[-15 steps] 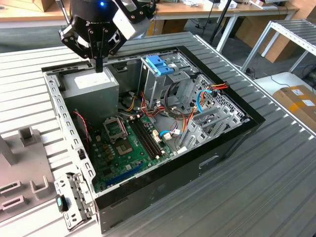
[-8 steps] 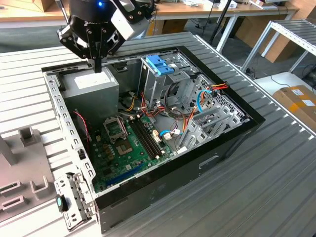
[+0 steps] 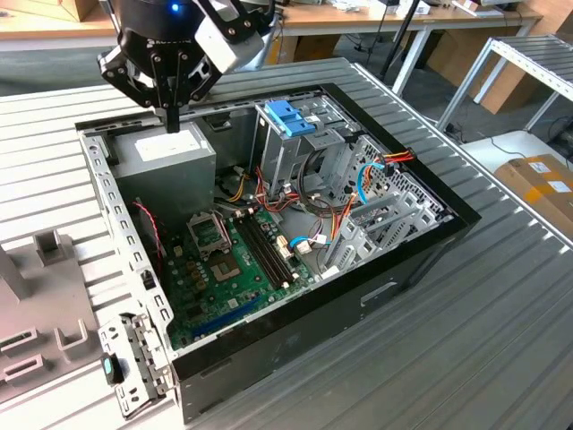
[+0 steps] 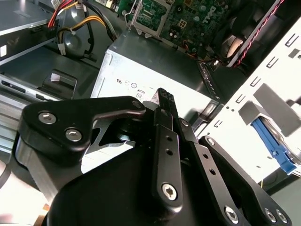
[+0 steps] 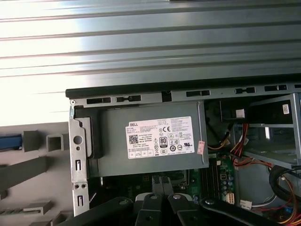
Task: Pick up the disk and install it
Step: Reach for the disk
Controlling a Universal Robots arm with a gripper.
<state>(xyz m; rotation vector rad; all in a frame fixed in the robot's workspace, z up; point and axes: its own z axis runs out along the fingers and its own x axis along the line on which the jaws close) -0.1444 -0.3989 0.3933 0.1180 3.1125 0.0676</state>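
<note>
The arm's black wrist [image 3: 157, 22] hung at the far left of the exterior view, with the gripper [image 3: 172, 118] pointing straight down. In the first wrist view its two fingers [image 5: 156, 182] lay pressed together side by side, gripping nothing. The black linkage bars [image 4: 80, 120] splayed out to either side behind the closed tips.

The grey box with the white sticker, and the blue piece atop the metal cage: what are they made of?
The grey rectangular power-supply box looks like sheet metal, matte: folded edges, dull even sheen. The blue latch atop the silver metal drive cage seems moulded plastic: saturated colour, smooth chunky shape. Look alone leaves both open.
</note>
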